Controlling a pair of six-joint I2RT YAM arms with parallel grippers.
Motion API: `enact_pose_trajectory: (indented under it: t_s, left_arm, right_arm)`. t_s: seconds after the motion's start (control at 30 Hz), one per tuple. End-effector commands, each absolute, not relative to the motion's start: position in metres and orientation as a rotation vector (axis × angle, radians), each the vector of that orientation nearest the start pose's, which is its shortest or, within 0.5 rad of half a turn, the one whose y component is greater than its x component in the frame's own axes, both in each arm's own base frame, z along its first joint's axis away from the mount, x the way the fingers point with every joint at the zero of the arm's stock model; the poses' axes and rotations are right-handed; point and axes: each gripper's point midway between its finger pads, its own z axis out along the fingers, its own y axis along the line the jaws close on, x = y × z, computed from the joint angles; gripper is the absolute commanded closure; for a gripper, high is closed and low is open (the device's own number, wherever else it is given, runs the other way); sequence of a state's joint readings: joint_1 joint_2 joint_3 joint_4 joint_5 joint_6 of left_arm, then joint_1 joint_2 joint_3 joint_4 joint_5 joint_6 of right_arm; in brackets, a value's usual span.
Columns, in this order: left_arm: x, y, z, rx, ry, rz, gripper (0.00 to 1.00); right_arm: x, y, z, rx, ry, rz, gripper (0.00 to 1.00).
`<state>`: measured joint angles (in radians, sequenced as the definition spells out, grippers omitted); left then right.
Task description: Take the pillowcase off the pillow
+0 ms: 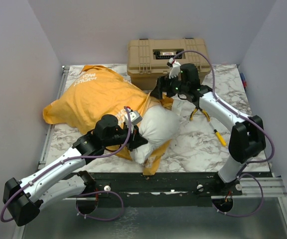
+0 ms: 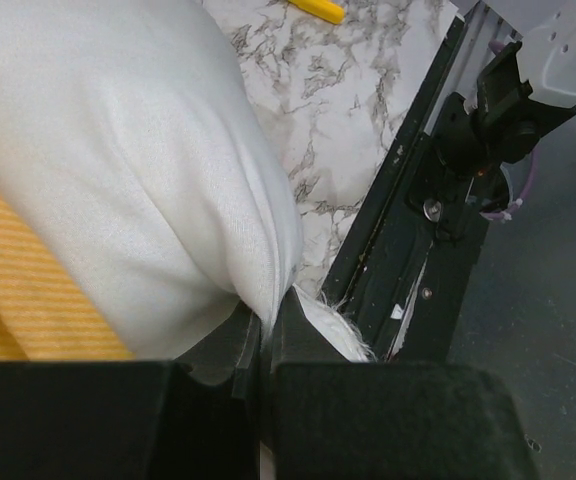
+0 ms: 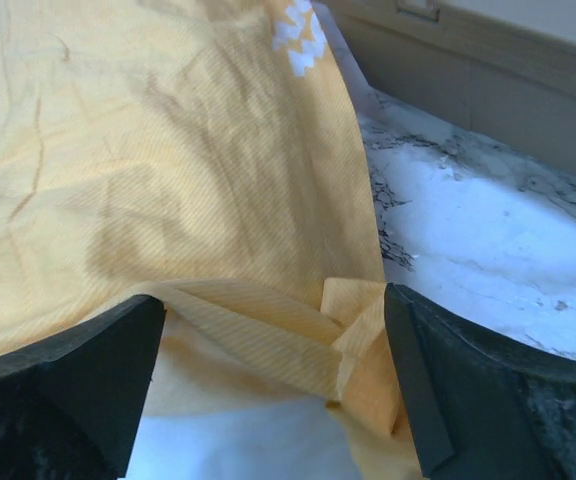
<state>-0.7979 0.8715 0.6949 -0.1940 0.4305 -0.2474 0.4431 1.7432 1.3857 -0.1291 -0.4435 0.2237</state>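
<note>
The orange-yellow pillowcase [image 1: 96, 97] lies at the left and middle of the table and covers most of the white pillow [image 1: 158, 127], whose near end sticks out bare. My left gripper [image 1: 139, 142] is shut on the pillow's near edge [image 2: 258, 290]; a white seam is pinched between the fingers. My right gripper [image 1: 159, 93] is open over the pillowcase's open hem [image 3: 278, 330], with the folded hem between its fingers and the white pillow below it [image 3: 248, 440].
A tan toolbox [image 1: 169, 59] stands at the back, right behind the right gripper. A yellow-handled tool [image 1: 218, 134] lies on the marble to the right. The table's black front rail [image 2: 398, 250] runs just beside the left gripper.
</note>
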Motion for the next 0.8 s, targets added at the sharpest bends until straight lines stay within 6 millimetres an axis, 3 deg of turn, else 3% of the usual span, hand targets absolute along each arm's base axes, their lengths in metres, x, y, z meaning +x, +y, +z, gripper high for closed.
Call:
enact_pose_trajectory:
  t_s: [0.0,0.13,0.3,0.43,0.6,0.73,0.77]
  left_arm:
    - [0.155,-0.279,0.229,0.83,1.816,-1.113,1.0]
    - [0.16,-0.282,0.227,0.811,1.838,-1.103,1.0]
    - [0.172,-0.289,0.226,0.76,1.885,-1.094,1.0]
    - [0.195,-0.298,0.228,0.653,1.923,-1.065,1.0]
    - [0.232,-0.314,0.226,0.47,1.977,-1.018,1.0]
    - [0.254,-0.333,0.227,0.367,1.976,-1.055,1.0]
    - [0.258,-0.337,0.226,0.347,1.978,-1.062,0.95]
  right_arm:
    - [0.401,0.263,0.232,-0.501,2.012,0.744,0.0]
    - [0.377,0.246,0.241,-0.5,1.995,0.708,0.0]
    - [0.334,0.231,0.252,-0.53,1.96,0.734,0.0]
    - [0.3,0.226,0.254,-0.564,1.943,0.796,0.0]
    - [0.263,0.225,0.239,-0.573,1.952,0.875,0.0]
    - [0.245,0.224,0.222,-0.555,1.99,0.875,0.0]
    - [0.241,0.223,0.219,-0.546,1.997,0.872,0.0]
